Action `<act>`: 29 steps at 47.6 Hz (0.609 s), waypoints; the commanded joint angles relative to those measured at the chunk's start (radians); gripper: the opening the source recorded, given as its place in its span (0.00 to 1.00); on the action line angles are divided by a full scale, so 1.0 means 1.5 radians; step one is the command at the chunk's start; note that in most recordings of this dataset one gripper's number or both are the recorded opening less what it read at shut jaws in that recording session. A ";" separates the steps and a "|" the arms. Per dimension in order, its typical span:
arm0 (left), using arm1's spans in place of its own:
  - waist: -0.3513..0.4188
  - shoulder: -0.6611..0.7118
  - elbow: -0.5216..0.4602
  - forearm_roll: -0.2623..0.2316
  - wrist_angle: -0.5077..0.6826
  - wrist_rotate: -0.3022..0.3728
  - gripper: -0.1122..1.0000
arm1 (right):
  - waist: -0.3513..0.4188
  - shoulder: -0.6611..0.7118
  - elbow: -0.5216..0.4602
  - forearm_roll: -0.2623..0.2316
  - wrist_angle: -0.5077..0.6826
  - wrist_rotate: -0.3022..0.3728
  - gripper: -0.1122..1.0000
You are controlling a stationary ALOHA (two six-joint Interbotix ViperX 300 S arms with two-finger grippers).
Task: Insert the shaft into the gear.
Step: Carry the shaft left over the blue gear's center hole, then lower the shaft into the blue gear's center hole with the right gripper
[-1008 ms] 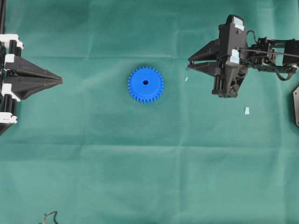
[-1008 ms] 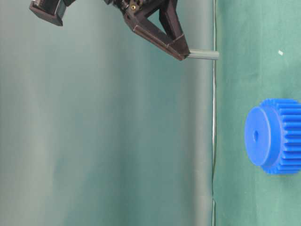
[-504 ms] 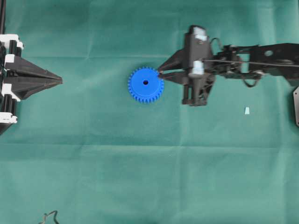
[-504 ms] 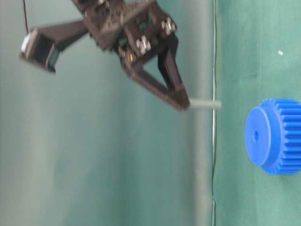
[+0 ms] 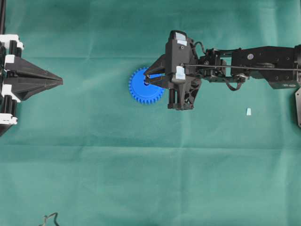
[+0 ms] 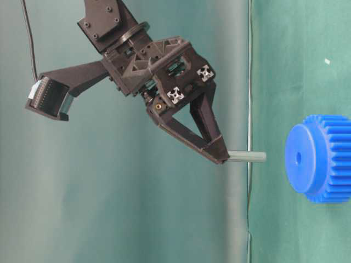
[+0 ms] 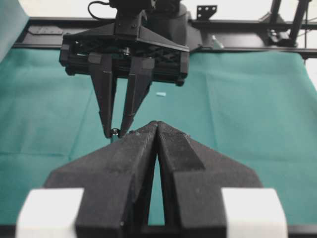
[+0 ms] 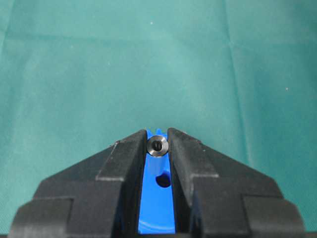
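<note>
The blue gear (image 5: 140,92) lies flat on the green cloth, its dark centre hole (image 8: 163,181) facing up. My right gripper (image 5: 147,80) hovers over the gear's middle, shut on the shaft (image 6: 247,156), a thin grey pin that points down from the fingertips. In the table-level view the shaft's lower end stays well clear of the gear (image 6: 318,159), roughly in line with the hole. The right wrist view shows the shaft's top end (image 8: 158,146) pinched between the fingers, with the gear (image 8: 157,208) below. My left gripper (image 5: 60,81) rests shut and holds nothing at the left edge.
A small pale blue wedge (image 5: 248,111) lies on the cloth to the right, under the right arm's reach. A dark plate (image 5: 298,106) pokes in at the right edge. A bit of cable (image 5: 49,218) lies at the bottom left.
My right gripper has carried the shaft leftward from the right side of the table to above the gear's centre. The left gripper and the gear have not moved.
</note>
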 commanded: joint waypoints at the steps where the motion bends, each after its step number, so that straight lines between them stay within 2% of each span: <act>1: 0.001 0.002 -0.016 0.002 -0.004 0.000 0.10 | -0.001 -0.007 -0.015 0.000 -0.011 0.001 0.26; 29: 0.000 0.002 -0.017 0.002 0.004 -0.001 0.10 | -0.015 0.085 -0.009 0.002 -0.081 0.002 0.26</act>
